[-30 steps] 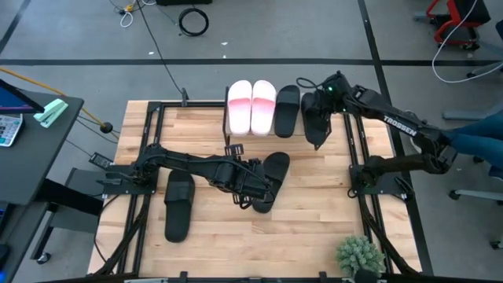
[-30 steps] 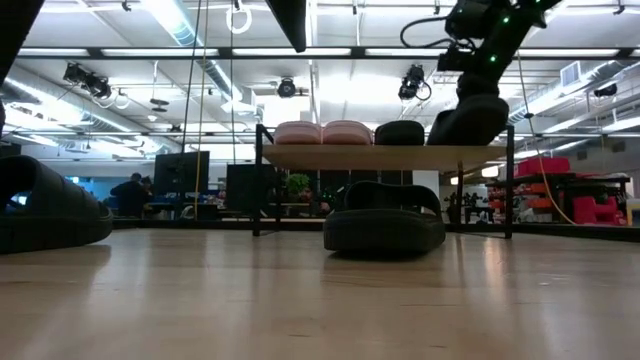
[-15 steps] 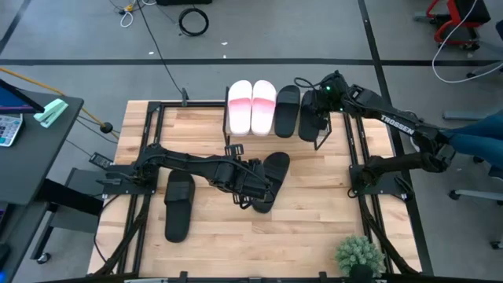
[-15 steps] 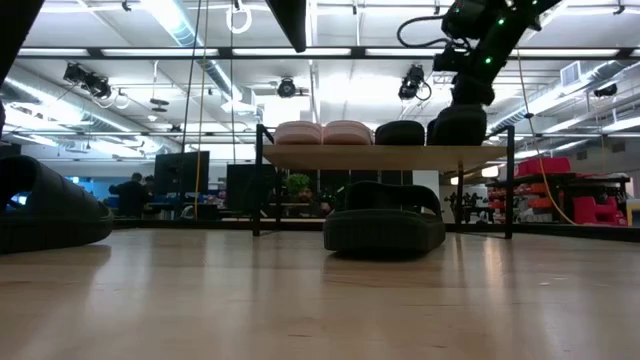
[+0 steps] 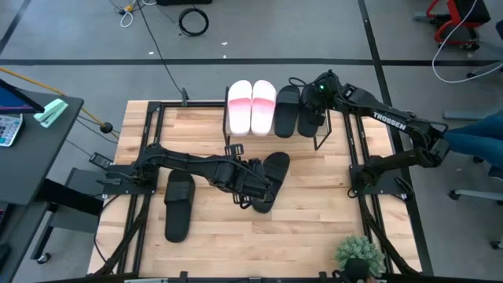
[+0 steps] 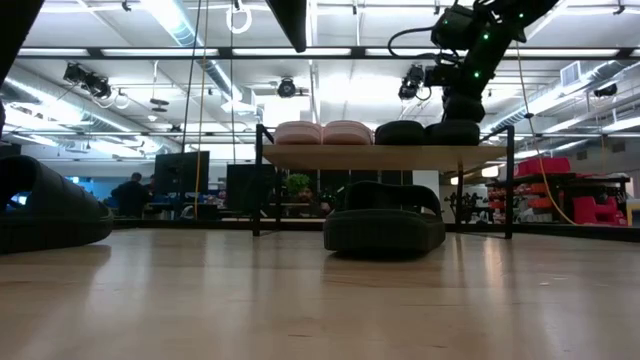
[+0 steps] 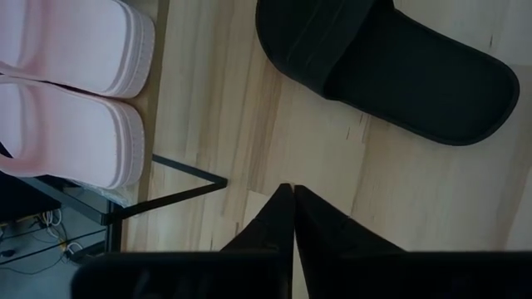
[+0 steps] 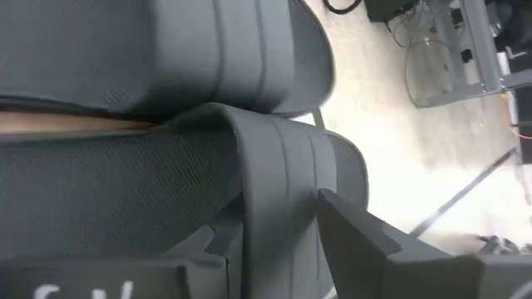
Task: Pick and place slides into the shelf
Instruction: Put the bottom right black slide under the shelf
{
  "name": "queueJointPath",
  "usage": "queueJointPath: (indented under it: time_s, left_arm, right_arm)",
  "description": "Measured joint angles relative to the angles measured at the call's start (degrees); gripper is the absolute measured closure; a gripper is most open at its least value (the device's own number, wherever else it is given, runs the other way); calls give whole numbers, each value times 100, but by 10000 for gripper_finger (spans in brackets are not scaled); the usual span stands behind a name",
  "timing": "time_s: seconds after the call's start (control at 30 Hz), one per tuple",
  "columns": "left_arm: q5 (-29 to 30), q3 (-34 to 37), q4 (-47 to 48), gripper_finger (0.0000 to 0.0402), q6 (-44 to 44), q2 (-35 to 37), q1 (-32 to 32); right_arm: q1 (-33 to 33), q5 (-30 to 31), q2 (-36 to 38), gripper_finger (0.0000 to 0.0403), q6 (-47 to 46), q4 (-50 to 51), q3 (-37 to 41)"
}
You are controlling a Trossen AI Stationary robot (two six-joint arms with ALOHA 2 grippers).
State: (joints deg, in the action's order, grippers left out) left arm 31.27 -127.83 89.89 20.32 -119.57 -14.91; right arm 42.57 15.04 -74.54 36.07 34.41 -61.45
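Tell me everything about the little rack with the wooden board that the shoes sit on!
The small rack with a thin black metal frame and light wooden board stands at the table's far edge. Its slanted board holds four slides side by side: two light pink slides and two black slides. The right gripper has its fingers on the strap of the outermost black one. Thin legs lift the board above the tabletop.

Six slides in all: two pink slides (image 5: pixel 251 107) and two black slides (image 5: pixel 288 111) on the one shelf (image 5: pixel 322 141) at the table's far edge, two more black ones (image 5: pixel 178 206) on the table (image 5: pixel 314 228).
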Motion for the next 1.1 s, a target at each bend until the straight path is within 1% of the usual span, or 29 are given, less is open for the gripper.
queueJointPath:
  time_s: [0.07, 0.17, 0.33, 0.47, 0.57, 0.63, 0.87, 0.97, 1.1]
  left_arm:
    - [0, 2, 0, 392, 2, 0, 2]
    - [0, 0, 0, 395, 2, 0, 2]
    - [0, 2, -4, 384, 4, 0, 2]
    - [0, 2, -9, 378, 4, 0, 2]
    - [-1, 2, -9, 382, 6, 0, 2]
    - [0, 2, -9, 387, 4, 0, 2]
    - [-2, 2, -9, 394, 7, 0, 2]
    - [0, 2, -9, 386, 6, 0, 2]
    - [0, 1, -9, 377, 7, 0, 2]
  right_arm:
    - [1, 151, 0, 266, 4, 28, 0]
    - [2, 188, 30, 266, -156, 201, -3]
    - [-74, 187, 187, 266, -498, 735, -15]
    - [-105, -223, 347, 266, -777, 946, -14]
    - [-112, -663, 469, 266, -876, 957, -13]
    - [-113, -788, 525, 266, -913, 976, -10]
    - [-112, -785, 711, 266, -907, 951, -9]
    - [-112, -523, 808, 266, -898, 938, -9]
    - [-112, -513, 881, 266, -900, 938, -9]
